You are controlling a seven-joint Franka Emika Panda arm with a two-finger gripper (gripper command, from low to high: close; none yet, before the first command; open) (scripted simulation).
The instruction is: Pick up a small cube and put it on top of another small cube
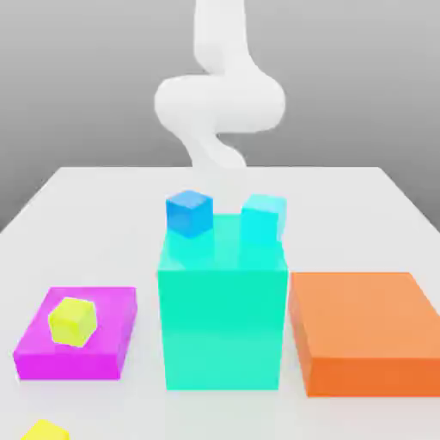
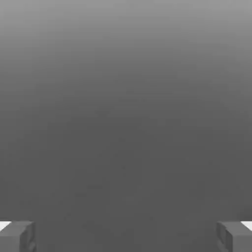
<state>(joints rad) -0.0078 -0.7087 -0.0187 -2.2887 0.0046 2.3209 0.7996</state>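
Though edge-cropped, golden small cube (image 1: 43,430)

tall teal block (image 1: 222,326) mid-table, orange block (image 1: 365,335) beside, gaps between

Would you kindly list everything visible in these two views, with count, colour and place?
Table: one, white, under everything.
Large teal block: one, tall, centre.
Large magenta block: one, low, exterior view's left.
Large orange block: one, exterior view's right.
Small blue cube: one, on the teal block's top, exterior view's left.
Small cyan cube: one, on the teal block's top, exterior view's right.
Lime-yellow small cube: one, on the magenta block.
Golden yellow small cube: one, on the table, bottom edge, exterior view's left.
Arm: one, white, behind the teal block.
Tool: one, grey fingers wide apart, nothing between them.
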